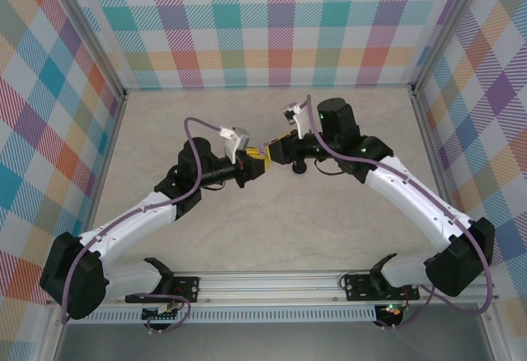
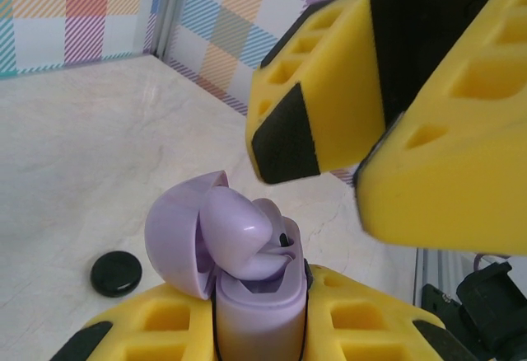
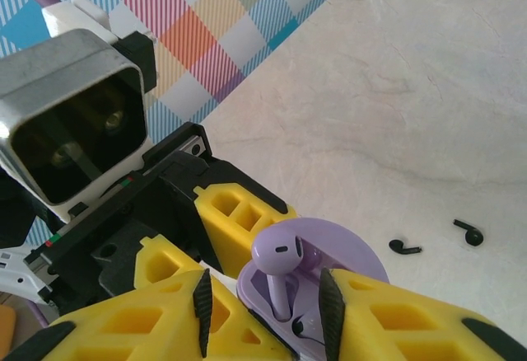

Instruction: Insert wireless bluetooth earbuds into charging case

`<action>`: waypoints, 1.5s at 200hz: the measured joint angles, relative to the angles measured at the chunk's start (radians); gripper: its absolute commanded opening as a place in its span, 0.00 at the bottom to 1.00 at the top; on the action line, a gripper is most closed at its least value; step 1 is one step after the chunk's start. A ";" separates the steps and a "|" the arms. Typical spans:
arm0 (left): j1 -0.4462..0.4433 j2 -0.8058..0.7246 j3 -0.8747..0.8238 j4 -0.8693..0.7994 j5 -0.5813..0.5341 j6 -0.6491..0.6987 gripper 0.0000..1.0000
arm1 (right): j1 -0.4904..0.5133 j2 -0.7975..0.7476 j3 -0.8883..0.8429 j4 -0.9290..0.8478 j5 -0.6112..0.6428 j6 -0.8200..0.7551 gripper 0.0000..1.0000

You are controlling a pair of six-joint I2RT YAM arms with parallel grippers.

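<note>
- Clamping the lilac charging case (image 2: 177, 237) by its base, lid open, the left end effector (image 1: 251, 161) is closed tight on it.
- Right end effector (image 3: 265, 307) is partly open and holds nothing; its pads flank a lilac earbud (image 3: 278, 266) standing in the case.
- Earbuds are probably light, smooth and slippery, so pinch gently across the stem.
- Two black earbuds (image 3: 404, 247) lie on the pale marbled bench (image 3: 395, 89), with plaid walls (image 1: 263, 23) around it.
</note>
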 measured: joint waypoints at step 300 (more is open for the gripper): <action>0.000 0.000 0.017 -0.126 -0.027 0.049 0.18 | 0.055 0.166 0.194 -0.250 0.107 -0.090 0.34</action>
